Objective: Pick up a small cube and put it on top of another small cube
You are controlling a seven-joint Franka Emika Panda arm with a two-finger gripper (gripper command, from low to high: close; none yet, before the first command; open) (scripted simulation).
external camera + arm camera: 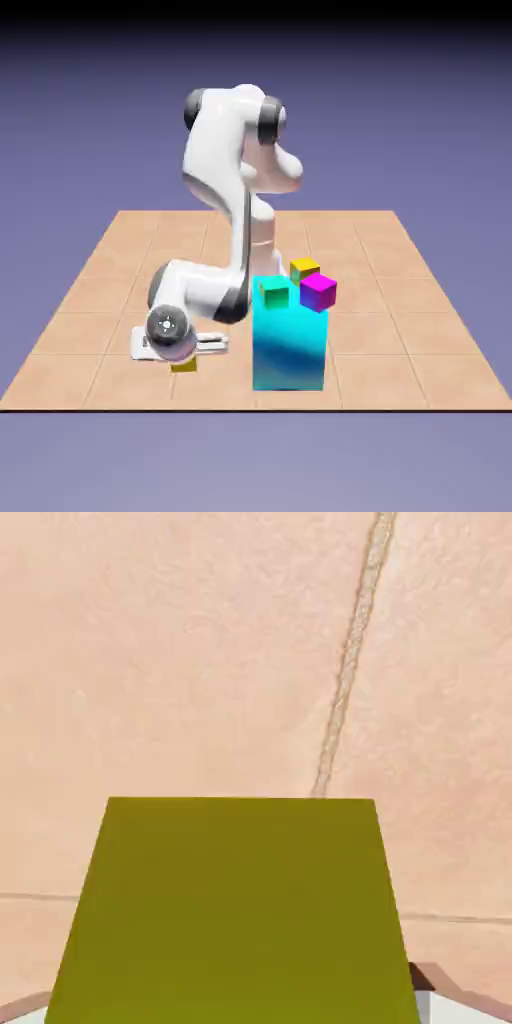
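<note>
- The small yellow cube (184, 364) sits on the tiled counter (90, 330), under the robot's hand, toward the exterior view's left and just beside the tall cyan block (290, 345).
- In the hand view the small yellow cube (240, 912) fills the lower middle of the frame, large and square-on, hiding nearly all of both fingers (only a sliver of grey shows at the bottom right corner).
- The gripper (186, 352) is low over the counter, and its fingers are drawn together on the small yellow cube, clamped on two opposite side faces.
- Handling, as a judgement: the cube looks rigid and light, with flat, smooth faces and sharp edges. It should not deform under the squeeze, but smooth faces could slide if the hold sits near an edge or a corner.
- Best hold, judged from these views: flat on two parallel sides, around mid-height, so it stays level when lifted and can be set down flush.
- Candidate bases lie nearby: a green cube (273, 291) and a magenta cube (318, 291) stand on the cyan block, and a cube with a yellow top (304, 268) shows behind them (whether it rests on the counter or the block, I cannot tell).
- Each offers only a small top face, so placement will call for careful centring.
</note>
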